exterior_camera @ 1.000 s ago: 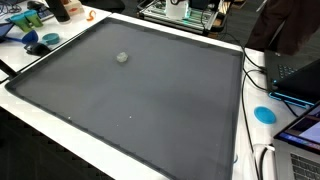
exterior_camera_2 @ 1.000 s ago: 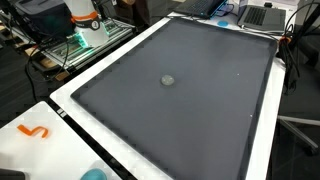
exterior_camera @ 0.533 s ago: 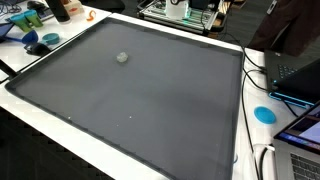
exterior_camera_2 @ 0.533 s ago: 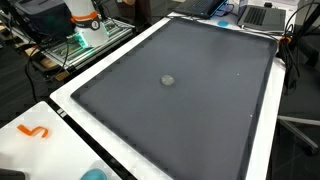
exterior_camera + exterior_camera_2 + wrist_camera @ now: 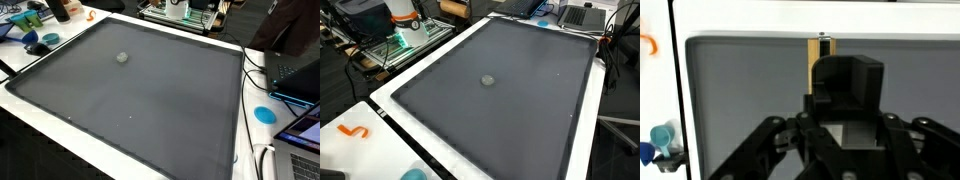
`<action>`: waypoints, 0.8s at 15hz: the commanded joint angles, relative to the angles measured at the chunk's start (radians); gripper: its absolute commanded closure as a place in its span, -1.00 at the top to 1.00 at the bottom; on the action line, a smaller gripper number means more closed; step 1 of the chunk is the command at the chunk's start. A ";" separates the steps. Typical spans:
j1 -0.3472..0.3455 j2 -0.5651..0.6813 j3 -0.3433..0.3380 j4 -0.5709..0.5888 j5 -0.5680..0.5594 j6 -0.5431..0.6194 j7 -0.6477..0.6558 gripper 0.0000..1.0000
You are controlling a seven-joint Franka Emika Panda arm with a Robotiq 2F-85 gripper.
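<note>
The wooden piece in the gripper has shifted since the earlier frames, but the small grey round lump [image 5: 122, 57] lies untouched on the dark grey mat [image 5: 150, 110], toward ten o'clock of its middle. The black end effector [image 5: 845, 150] hangs well above, and its opening cannot be told.

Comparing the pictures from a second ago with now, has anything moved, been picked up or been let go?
The wooden piece held in the gripper has moved. In both exterior views the small grey object lies at the same spot on the dark mat, untouched.
</note>
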 commanded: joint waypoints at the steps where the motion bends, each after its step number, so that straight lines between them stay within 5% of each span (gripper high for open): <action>1: 0.028 0.102 0.015 0.041 -0.109 0.109 -0.053 -0.52; 12: 0.070 0.451 0.053 0.188 -0.399 0.344 -0.071 -0.52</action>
